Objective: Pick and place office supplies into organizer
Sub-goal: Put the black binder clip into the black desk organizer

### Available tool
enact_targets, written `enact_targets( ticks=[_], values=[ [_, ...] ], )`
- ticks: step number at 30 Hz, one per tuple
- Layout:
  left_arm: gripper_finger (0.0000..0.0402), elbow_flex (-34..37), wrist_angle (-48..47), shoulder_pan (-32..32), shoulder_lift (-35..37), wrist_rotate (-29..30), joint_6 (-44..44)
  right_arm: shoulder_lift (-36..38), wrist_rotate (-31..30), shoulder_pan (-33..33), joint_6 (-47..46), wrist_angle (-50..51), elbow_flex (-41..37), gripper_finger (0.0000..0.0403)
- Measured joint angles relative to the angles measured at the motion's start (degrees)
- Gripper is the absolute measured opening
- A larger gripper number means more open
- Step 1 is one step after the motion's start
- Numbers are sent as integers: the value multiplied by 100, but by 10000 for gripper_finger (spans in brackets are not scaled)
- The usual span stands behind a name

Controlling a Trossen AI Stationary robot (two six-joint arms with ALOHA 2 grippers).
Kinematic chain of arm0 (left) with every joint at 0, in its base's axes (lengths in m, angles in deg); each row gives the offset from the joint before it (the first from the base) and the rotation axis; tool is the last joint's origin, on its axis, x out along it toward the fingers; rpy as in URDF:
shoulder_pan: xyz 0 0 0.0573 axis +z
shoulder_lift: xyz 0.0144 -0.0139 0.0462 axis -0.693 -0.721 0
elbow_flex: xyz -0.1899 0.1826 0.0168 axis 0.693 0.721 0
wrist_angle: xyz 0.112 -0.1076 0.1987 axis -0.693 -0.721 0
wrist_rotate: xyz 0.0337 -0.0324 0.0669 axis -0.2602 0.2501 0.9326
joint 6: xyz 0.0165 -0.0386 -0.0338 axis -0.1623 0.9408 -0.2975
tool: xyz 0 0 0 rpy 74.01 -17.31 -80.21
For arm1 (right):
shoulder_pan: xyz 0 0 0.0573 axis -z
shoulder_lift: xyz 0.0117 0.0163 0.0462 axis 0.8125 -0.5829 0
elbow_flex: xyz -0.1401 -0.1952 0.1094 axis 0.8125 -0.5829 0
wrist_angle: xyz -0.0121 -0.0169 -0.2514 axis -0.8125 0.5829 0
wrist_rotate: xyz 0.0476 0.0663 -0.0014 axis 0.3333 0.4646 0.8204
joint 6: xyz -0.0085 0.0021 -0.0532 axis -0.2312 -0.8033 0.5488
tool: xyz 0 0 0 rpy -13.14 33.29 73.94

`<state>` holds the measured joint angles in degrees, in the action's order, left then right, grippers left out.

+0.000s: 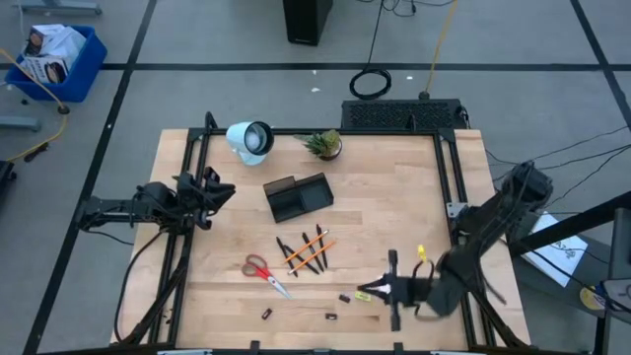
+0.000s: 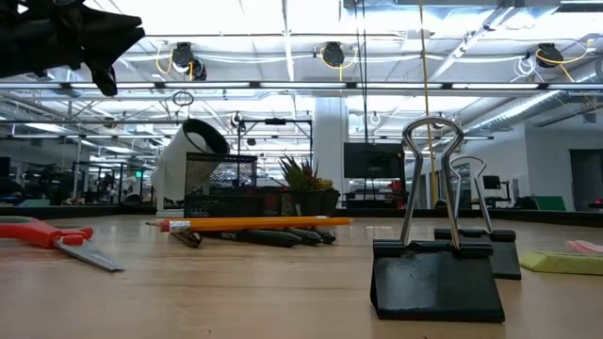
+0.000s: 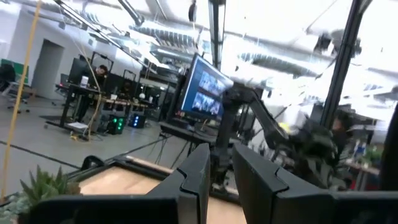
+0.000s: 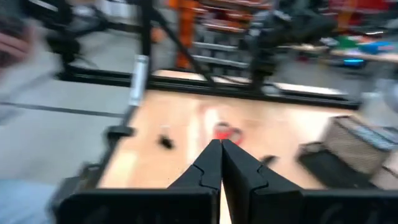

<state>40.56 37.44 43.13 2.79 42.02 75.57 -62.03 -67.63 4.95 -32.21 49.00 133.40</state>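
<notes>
The black organizer point(image 1: 299, 197) stands on the table's far middle. Black and orange pens point(image 1: 309, 251) lie in a loose bunch on the wood, with the red-handled scissors point(image 1: 264, 271) flat to their left. A pale sticky-note pad point(image 1: 367, 293) lies near the front edge. My right gripper point(image 1: 381, 289) is shut, its tips well above that pad. My left gripper point(image 1: 215, 192) is open and raised over the table's left edge, holding nothing. In the low view, two black binder clips point(image 2: 435, 282) stand in the foreground. My right gripper comes in level from the table's right side, its shut fingertips point(image 4: 221, 149) well above the sticky-note pad. They do not touch it. The pad lies flat on the table.
A white lamp-like object point(image 1: 249, 139) and a small potted plant point(image 1: 323, 145) stand along the far edge. Small dark bits point(image 1: 266, 314) and a yellow bit point(image 1: 421, 253) lie near the front. Black frame rails point(image 1: 187, 197) border the table on both sides.
</notes>
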Motion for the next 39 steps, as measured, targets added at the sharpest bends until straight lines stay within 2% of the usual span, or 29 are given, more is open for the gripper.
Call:
enact_targets(
  ticks=[1,3,6,7,11,13,16,21,27,31,39],
  values=[
    [74,0,80,0,-2,2,51,-188,-217,-42,-92,63,111,1],
    [74,0,394,8,-2,21,-18,-509,-193,-80,-272,-10,170,1],
    [74,-2,821,7,2,50,-315,-872,536,-73,-411,-240,170,3],
    [74,-2,829,7,2,50,-337,-988,599,-55,-501,-341,172,3],
    [74,-2,687,7,0,43,-213,-1301,481,-17,-871,-299,176,2],
    [74,0,513,7,-14,50,-168,-1417,182,-12,-924,-299,165,8],
    [74,0,439,7,-28,50,-128,-1567,-109,-15,-959,-292,102,29],
    [74,0,382,7,-33,54,-114,-1668,-115,-16,-1744,-284,-39,94],
    [74,0,372,7,-37,59,-110,-1668,169,48,-2099,-349,-162,160],
    [74,0,371,7,-37,59,-95,-1740,261,144,-2429,-308,-255,174],
    [74,0,347,7,-37,58,-97,-2176,659,310,-2559,-584,-282,173]
  ],
)
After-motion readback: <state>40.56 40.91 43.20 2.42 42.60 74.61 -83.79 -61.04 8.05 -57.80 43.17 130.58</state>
